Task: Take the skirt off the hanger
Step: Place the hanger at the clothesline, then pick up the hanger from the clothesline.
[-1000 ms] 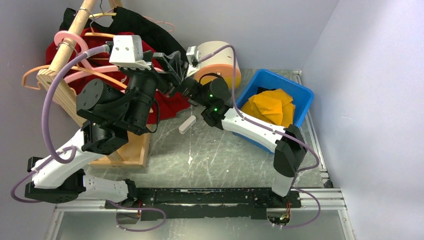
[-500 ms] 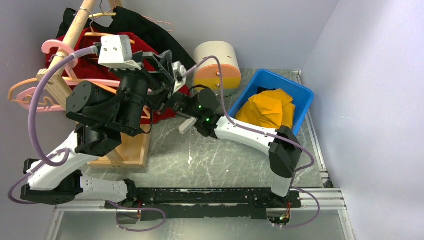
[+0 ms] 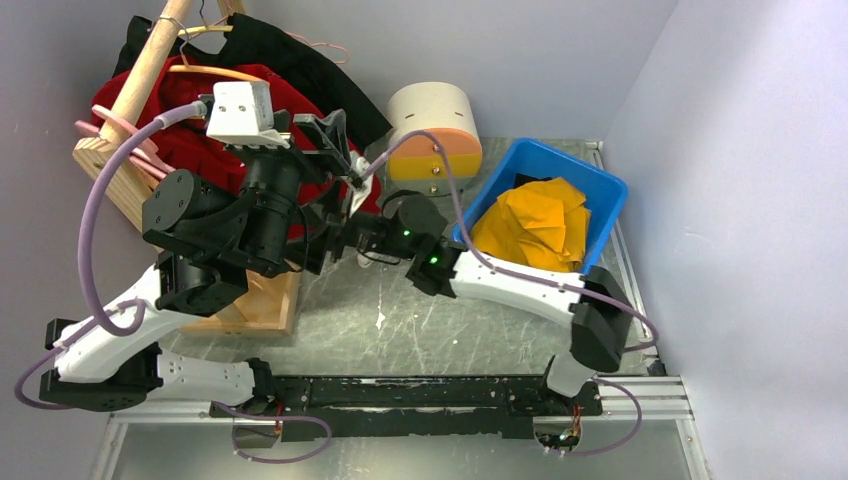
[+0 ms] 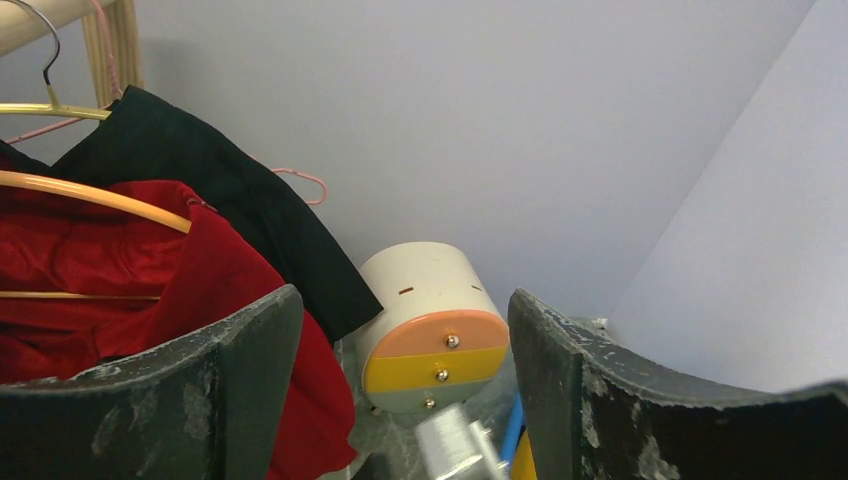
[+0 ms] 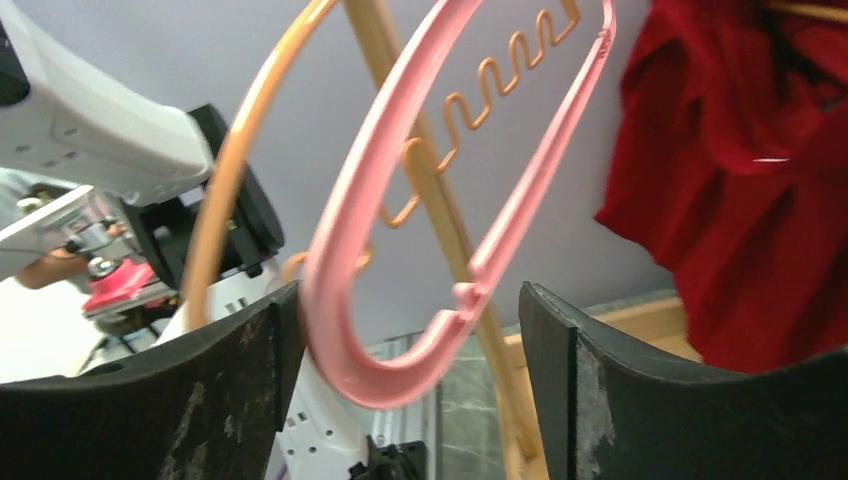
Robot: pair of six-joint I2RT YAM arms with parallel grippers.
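Note:
The red skirt (image 3: 170,145) hangs on an orange hanger (image 4: 90,192) on the wooden rack (image 3: 135,90) at the back left; it also shows in the right wrist view (image 5: 760,180). My left gripper (image 3: 335,140) is raised beside the skirt, open, with nothing between its fingers (image 4: 405,300). My right gripper (image 5: 410,300) is open, low by the rack and under the left arm. The looped end of an empty pink hanger (image 5: 400,370) sits between its jaws, close against the left finger. An empty orange hanger (image 5: 230,180) hangs just behind it.
A black garment (image 3: 290,60) hangs on the rack behind the red skirt. A round cream drawer unit (image 3: 435,125) stands at the back centre. A blue bin (image 3: 545,152) holding orange cloth (image 3: 535,220) is at the right. The rack's wooden base (image 3: 262,300) lies under the left arm.
My right gripper has gone from shut to open and moved nearer the front of the table and lower. The pink and orange hangers that stuck out left have swung back toward the rack. The left arm shifted slightly.

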